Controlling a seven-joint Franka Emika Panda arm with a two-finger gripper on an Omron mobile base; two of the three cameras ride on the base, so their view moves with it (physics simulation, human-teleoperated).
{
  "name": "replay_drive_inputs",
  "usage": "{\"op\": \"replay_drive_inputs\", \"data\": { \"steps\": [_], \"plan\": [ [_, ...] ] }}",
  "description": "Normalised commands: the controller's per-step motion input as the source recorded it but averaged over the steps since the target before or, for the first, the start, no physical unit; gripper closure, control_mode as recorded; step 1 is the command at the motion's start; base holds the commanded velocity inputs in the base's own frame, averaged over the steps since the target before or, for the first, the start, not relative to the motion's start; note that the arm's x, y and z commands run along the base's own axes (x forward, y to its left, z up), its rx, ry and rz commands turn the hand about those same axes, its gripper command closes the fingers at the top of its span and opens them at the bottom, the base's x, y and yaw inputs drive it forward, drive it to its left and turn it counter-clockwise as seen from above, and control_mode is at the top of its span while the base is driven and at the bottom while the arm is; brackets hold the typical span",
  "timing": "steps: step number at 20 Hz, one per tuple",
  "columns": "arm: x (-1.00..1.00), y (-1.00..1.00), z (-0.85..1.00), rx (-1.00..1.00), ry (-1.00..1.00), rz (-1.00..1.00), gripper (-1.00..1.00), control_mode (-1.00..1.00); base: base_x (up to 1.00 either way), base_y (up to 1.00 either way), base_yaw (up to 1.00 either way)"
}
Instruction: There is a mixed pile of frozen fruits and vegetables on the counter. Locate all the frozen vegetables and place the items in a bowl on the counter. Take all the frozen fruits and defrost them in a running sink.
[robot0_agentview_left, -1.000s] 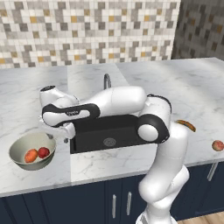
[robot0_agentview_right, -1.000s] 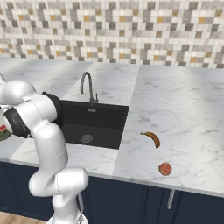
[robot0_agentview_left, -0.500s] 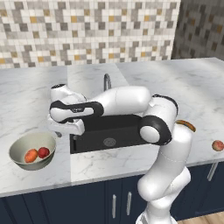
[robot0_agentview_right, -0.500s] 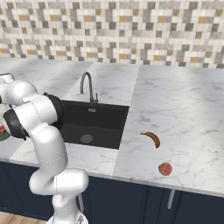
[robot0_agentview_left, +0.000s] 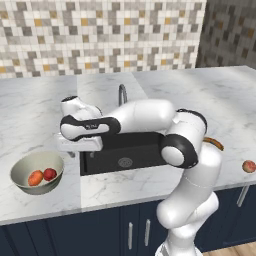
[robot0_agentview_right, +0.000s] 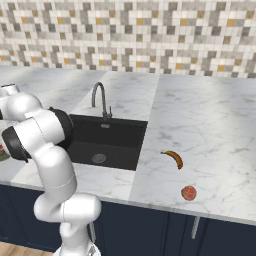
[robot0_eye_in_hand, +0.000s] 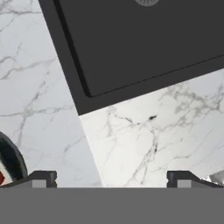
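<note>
1. Gripper (robot0_eye_in_hand: 112, 179) wide open, holding nothing; fingertips (robot0_eye_in_hand: 41, 178) set far apart over bare marble by a corner of the sink (robot0_eye_in_hand: 144, 43).
2. In the left base view, hand (robot0_agentview_left: 80, 143) hovering above the counter (robot0_agentview_left: 35, 100) between the bowl (robot0_agentview_left: 22, 170) and the left edge of the sink (robot0_agentview_left: 125, 150).
3. Bowl near the front edge of the counter, left of the sink, upright.
4. Inside the bowl: orange carrot piece (robot0_agentview_left: 35, 177) and glossy red ball (robot0_agentview_left: 49, 174), side by side, seemingly touching.
5. Banana (robot0_agentview_right: 173, 158) lying flat on the counter to the right of the sink, near but apart from the basin's right edge.
6. Reddish-peach ball (robot0_agentview_right: 188, 192) close to the front edge of the counter, in front of the banana and slightly to its right, apart from it.
7. Faucet (robot0_agentview_right: 99, 98) upright at the back edge of the sink; no water visible.
8. Round metal drain (robot0_agentview_right: 98, 158) in the basin floor; basin holding no food.
</note>
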Motion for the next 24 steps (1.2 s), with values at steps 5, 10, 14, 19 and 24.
{"op": "replay_drive_inputs", "data": {
  "steps": [5, 10, 14, 19, 24],
  "plan": [
    [0.01, -0.41, -0.04, 0.02, 0.01, 0.08, -1.00, -1.00, 0.00, 0.00, 0.00],
    [0.08, -0.55, -0.12, 0.01, 0.05, 0.01, -1.00, -1.00, 0.00, 0.00, 0.00],
    [0.12, -0.42, -0.03, 0.00, 0.03, 0.00, -1.00, -1.00, 0.00, 0.00, 0.00],
    [0.16, -0.37, 0.00, 0.01, 0.02, 0.01, -1.00, -1.00, 0.00, 0.00, 0.00],
    [0.10, -0.41, -0.01, 0.00, 0.02, 0.01, -1.00, -1.00, 0.00, 0.00, 0.00]
  ]
}}
